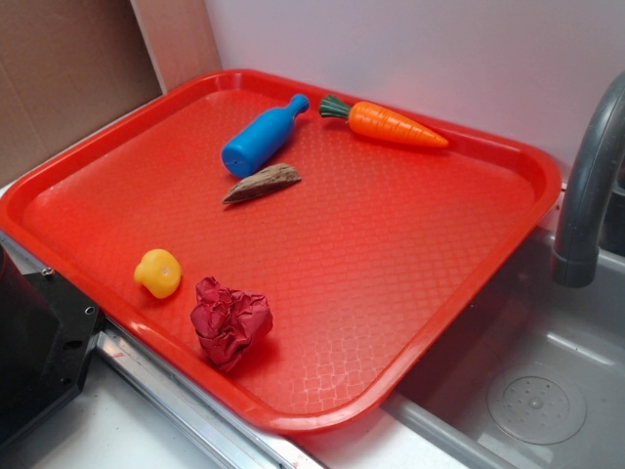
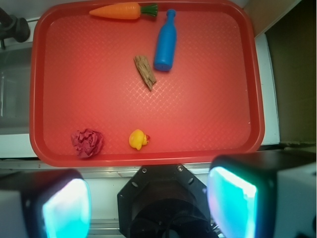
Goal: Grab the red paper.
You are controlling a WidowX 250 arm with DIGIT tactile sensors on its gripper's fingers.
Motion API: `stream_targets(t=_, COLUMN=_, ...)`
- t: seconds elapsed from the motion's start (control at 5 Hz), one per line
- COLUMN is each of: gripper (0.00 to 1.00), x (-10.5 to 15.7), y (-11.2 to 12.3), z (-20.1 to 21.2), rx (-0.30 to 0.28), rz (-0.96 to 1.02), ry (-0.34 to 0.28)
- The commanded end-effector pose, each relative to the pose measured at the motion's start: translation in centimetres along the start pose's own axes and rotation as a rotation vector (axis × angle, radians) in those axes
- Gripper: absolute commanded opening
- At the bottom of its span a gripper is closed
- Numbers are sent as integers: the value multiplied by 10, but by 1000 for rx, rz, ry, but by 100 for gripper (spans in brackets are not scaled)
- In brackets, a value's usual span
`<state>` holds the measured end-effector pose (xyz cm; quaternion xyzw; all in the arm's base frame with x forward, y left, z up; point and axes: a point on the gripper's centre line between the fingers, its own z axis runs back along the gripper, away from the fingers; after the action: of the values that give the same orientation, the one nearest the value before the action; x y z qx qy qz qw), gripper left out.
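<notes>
The red paper (image 1: 229, 320) (image 2: 87, 143) is a dark crimson crumpled wad near the front edge of the red tray (image 1: 391, 254) (image 2: 208, 99), beside a yellow toy (image 1: 158, 272) (image 2: 138, 139). In the wrist view my gripper (image 2: 148, 208) hangs high above the scene, back from the tray over the black robot base. Its fingers (image 2: 67, 210) stand wide apart, open, with nothing between them. The paper lies ahead and to the left of the gripper. The exterior view does not show the gripper.
On the tray's far half lie a blue bottle (image 1: 262, 137) (image 2: 166, 42), an orange carrot (image 1: 395, 125) (image 2: 119, 10) and a brown wood piece (image 1: 262, 183) (image 2: 145, 72). A grey faucet (image 1: 586, 195) and sink (image 1: 527, 381) border one side of the tray.
</notes>
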<state>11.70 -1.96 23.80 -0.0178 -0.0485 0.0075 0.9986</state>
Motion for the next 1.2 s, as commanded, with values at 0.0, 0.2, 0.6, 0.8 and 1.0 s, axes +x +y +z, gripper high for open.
stream_targets(t=0.0, gripper=100, x=0, y=0, z=0, rx=0, rz=0, ry=0)
stream_targets(t=0.2, gripper=100, x=3, y=-31, z=-52, rx=1, rz=-104, ry=66)
stream_targets(t=0.6, gripper=100, x=-2, y=-73, z=-151, rx=-73, rz=-271, ry=92)
stream_targets(t=0.8, gripper=100, x=-11, y=-88, z=-176, rx=-146, rz=-325, ry=106)
stream_targets(t=1.0, gripper=100, x=-16, y=-98, z=-197, rx=-225, rz=-372, ry=89)
